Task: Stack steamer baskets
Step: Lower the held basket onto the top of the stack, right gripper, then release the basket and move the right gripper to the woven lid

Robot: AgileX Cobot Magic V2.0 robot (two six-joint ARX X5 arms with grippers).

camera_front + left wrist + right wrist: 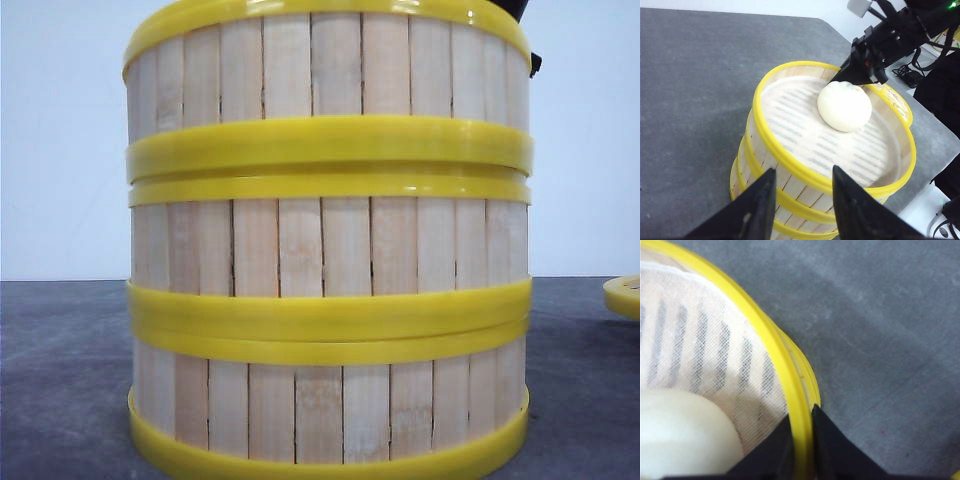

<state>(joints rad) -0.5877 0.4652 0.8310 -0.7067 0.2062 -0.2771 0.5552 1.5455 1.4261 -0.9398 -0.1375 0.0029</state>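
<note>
- Three baskets stand in one column on the grey surface: bottom basket, middle basket and top basket, the top one tilted slightly up on its right in the front view.
- The stack fills the middle of that view, close to the camera.
- A white bun lies on the cloth liner inside the top basket, toward its far side.
- The right gripper has its jaws closed on the top basket's yellow rim, one finger inside the wall and one outside. The left wrist view shows the same hold from across the stack.
- The left gripper hovers near the stack's opposite side, jaws spread and holding nothing; the rim shows between them.
- A flat yellow lid peeks in at the right edge, well apart from the stack.
- Judging by this, the stacking itself looks not quite complete, since the top basket is not fully seated.
- What seems left is for the right jaws to lower the basket's raised side until it seats, then release the rim and lift clear without nudging the top basket off line.
</note>
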